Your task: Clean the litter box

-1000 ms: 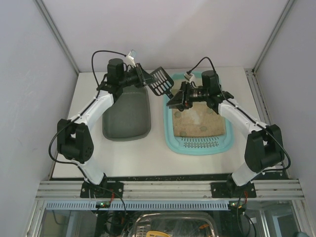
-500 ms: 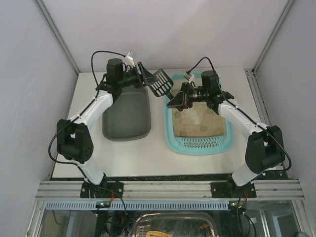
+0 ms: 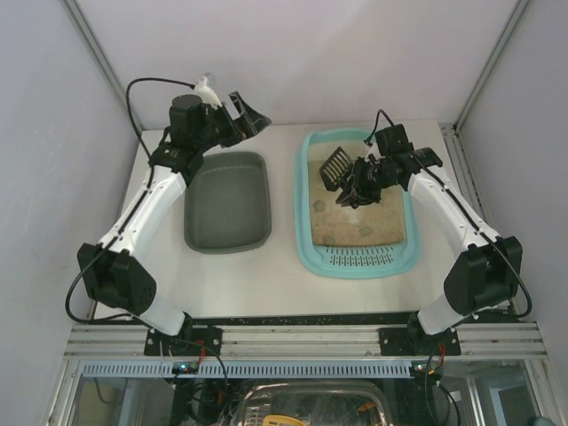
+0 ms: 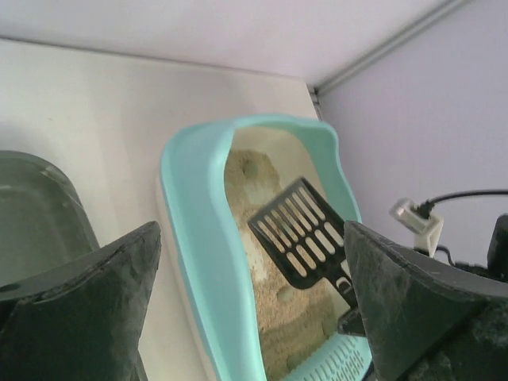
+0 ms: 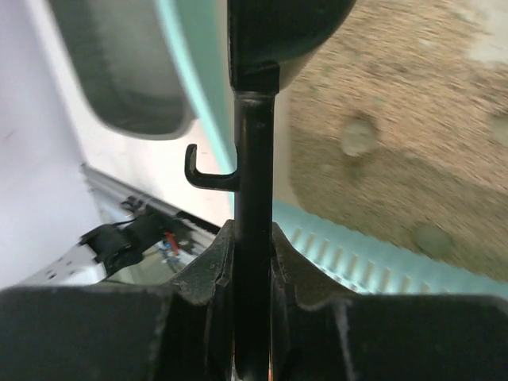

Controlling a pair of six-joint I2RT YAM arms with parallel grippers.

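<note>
1. Left gripper (image 3: 248,114): raised over the far left part of the white table (image 3: 266,284), beyond the far rim of the smaller tray. Its jaws stand wide apart. They hold nothing, and no contact with anything shows in either view.

2. Plain dark grey-green plastic tray (image 3: 226,209): lies flat on the left half of the table, just beside the litter box and apart from it. Nothing is visible inside it.

3. Large rounded-rectangular turquoise plastic litter box (image 3: 302,226): lies flat on the table right of centre, with its slotted grille (image 3: 359,259) at the near end. Tan sandy litter (image 3: 355,222) covers the floor beyond the grille. Several small pale lumps (image 3: 319,206) lie on the litter.

4. Black plastic slotted scoop (image 3: 334,164): its blade is tilted over the far left part of the litter, inside the rim. Whether the blade touches the litter cannot be determined.

5. Right gripper (image 3: 355,188): positioned over the middle of the litter box. The right wrist view shows its jaws clamped on the scoop's thin black handle (image 5: 252,198), one finger on each side. A small hook juts from that handle.
</note>
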